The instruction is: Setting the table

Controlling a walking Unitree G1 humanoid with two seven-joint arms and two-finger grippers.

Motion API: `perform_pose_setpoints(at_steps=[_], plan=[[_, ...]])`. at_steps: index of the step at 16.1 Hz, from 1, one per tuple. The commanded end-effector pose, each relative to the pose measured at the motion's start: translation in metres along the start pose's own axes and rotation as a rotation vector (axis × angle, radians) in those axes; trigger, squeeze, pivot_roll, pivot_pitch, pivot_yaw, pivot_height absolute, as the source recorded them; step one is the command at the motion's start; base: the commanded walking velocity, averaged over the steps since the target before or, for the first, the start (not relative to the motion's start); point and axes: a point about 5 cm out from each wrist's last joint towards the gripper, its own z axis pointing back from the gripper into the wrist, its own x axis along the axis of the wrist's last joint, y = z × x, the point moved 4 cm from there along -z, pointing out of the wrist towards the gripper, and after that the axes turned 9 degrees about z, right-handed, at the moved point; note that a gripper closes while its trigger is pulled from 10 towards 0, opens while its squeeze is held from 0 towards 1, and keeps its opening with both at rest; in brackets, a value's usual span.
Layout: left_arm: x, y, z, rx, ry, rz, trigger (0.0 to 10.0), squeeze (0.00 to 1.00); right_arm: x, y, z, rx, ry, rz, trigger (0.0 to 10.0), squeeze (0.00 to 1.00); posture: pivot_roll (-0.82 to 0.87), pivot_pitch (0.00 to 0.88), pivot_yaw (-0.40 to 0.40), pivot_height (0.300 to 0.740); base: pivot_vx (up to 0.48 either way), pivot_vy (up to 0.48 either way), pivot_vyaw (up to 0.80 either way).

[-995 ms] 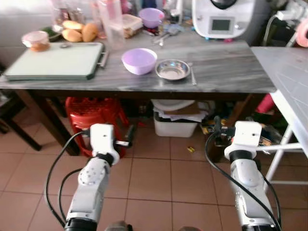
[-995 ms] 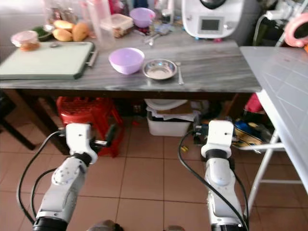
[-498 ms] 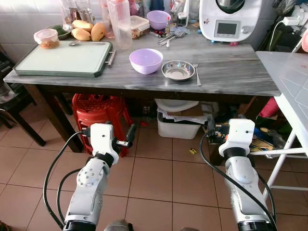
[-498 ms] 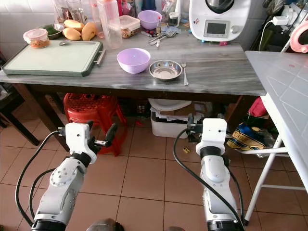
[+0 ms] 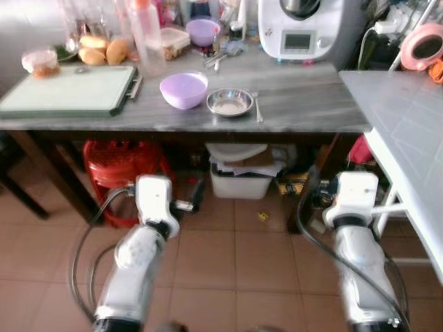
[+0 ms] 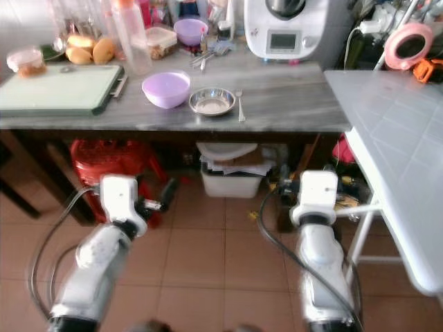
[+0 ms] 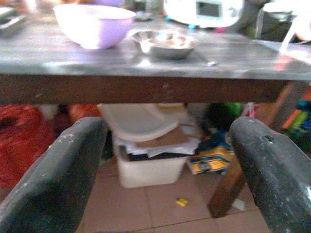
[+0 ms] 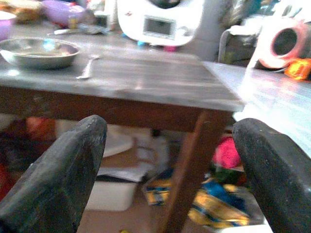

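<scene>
A purple bowl (image 5: pixel 183 90), a small steel bowl (image 5: pixel 229 102) and a fork (image 5: pixel 257 108) lie side by side near the front edge of the grey marble table (image 5: pixel 311 114). Both arms are held forward, below the table's height and short of its edge. My left gripper (image 7: pixel 167 128) is open wide and holds nothing; in its wrist view the purple bowl (image 7: pixel 95 24) and the steel bowl (image 7: pixel 164 42) are ahead and above. My right gripper (image 8: pixel 169 125) is open and holds nothing, facing the table's right corner, with the steel bowl (image 8: pixel 38 51) and fork (image 8: pixel 89 67) above it.
A green cutting board (image 5: pixel 66 90), mangoes (image 5: pixel 97 50), a plastic bottle (image 5: pixel 149 38), another purple bowl (image 5: pixel 203 30) and a white kitchen machine (image 5: pixel 299 28) crowd the table's back. Under it stand a red stool (image 5: pixel 124 162) and a white bin (image 5: pixel 240 181). A white folding table (image 5: pixel 408 124) is at right.
The whole picture has slid left and blurred, so the camera has moved; more of the white table shows at right. Both grippers stay open and held forward as before.
</scene>
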Motion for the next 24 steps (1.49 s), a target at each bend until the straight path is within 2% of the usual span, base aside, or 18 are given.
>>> perform_pose_setpoints(at_steps=[1, 7, 15, 19, 24], plan=[[0.0011, 0.0005, 0.0009, -0.002, 0.002, 0.0, 10.0, 0.0, 0.0002, 0.0003, 0.0, 0.004, 0.002, 0.008, 10.0, 0.0, -0.04, 0.0, 0.024, 0.74, 0.0, -0.334, 0.0], [0.0004, -0.0008, -0.0001, -0.01, 0.009, 0.001, 10.0, 0.0, -0.0006, -0.001, 0.0005, 0.004, 0.006, 0.007, 10.0, 0.0, -0.04, 0.0, 0.025, 0.74, 0.0, -0.324, -0.47], [-0.0006, -0.0023, 0.0006, -0.008, 0.01, 0.005, 10.0, 0.0, -0.0004, -0.0003, 0.0014, 0.011, 0.007, 0.013, 10.0, 0.0, -0.05, 0.0, 0.022, 0.74, 0.0, -0.302, 0.0], [0.0001, -0.0033, -0.0005, -0.007, 0.006, 0.008, 10.0, 0.0, 0.006, 0.003, 0.0, 0.04, -0.026, 0.033, 10.0, 0.0, -0.04, 0.0, 0.018, 0.74, 0.0, -0.292, 0.0], [0.0009, 0.0, 0.0013, 0.003, 0.005, -0.005, 10.0, 0.0, 0.0052, 0.0056, 0.0025, 0.047, -0.026, 0.035, 10.0, 0.0, -0.04, 0.0, 0.022, 0.74, 0.0, -0.289, 0.58]])
